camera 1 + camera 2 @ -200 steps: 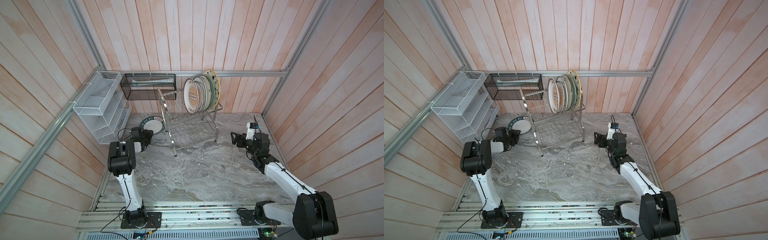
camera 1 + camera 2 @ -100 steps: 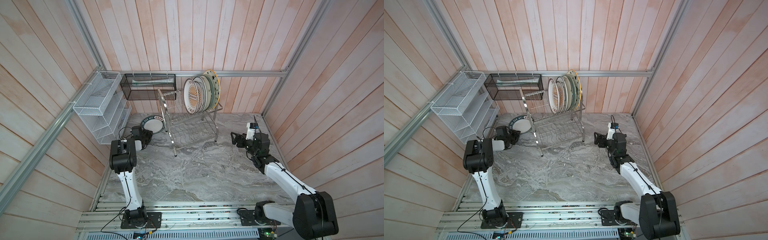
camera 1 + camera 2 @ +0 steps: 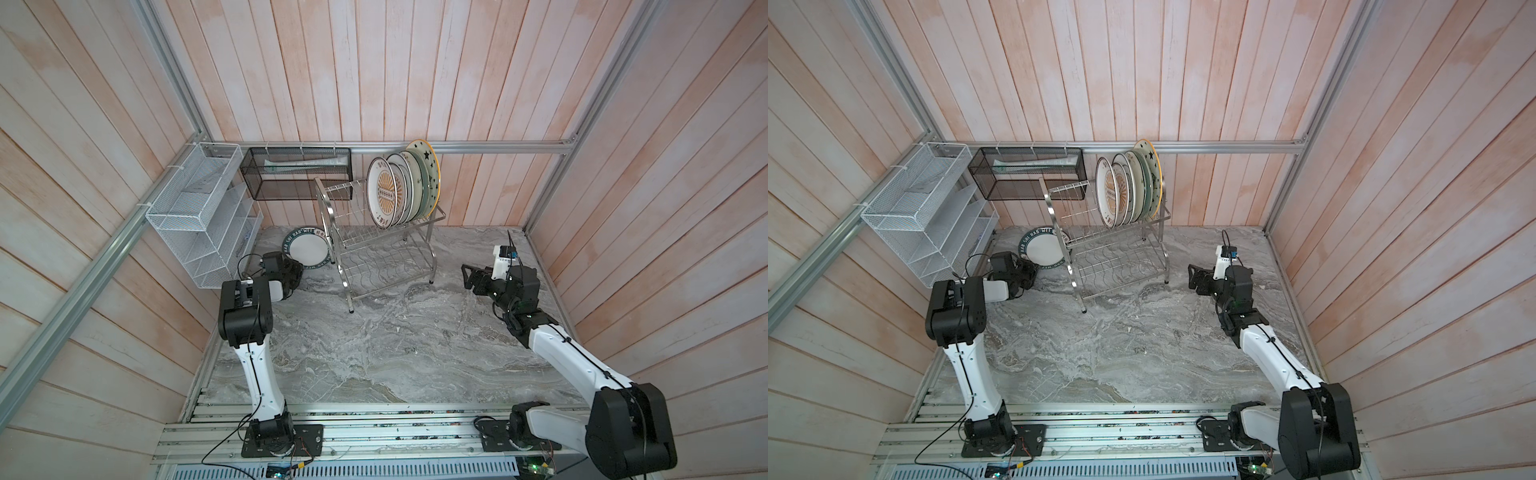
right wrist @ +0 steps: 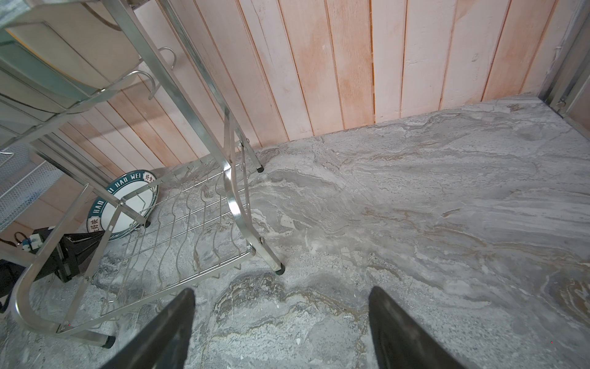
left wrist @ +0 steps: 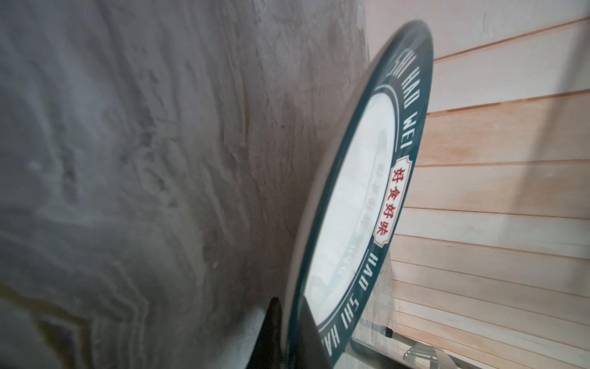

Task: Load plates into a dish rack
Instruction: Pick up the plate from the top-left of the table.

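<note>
Glazed ceramic like this teal-rimmed plate (image 3: 308, 251) looks stiff, fairly heavy for a thin pinch, slick and quick to chip, so the rim is the only sensible place to hold it. That is where the left gripper (image 5: 289, 332) has it, with its fingers closed on either side of the edge nearest the arm. The plate sits tilted at about ten o'clock on the marble table (image 3: 374, 345), close to the back wall. Whether its far edge rests on the stone or the boards I cannot tell. With a hold that far from the middle, I would expect it to swing or slip if turned fast. The dish rack (image 3: 332, 216) stands at the plate's three o'clock. Several racked plates (image 3: 399, 191) crowd the right end of its upper tier, and the slots beside them are free. Its arched end tube stands between the plate and those slots. A black mesh basket (image 3: 297, 172) hangs just behind that corner, and a white mesh shelf (image 3: 199, 216) sits at the plate's nine o'clock. The right gripper (image 4: 281, 297) hovers at the rack's three o'clock with its jaws wide apart, holding nothing.
</note>
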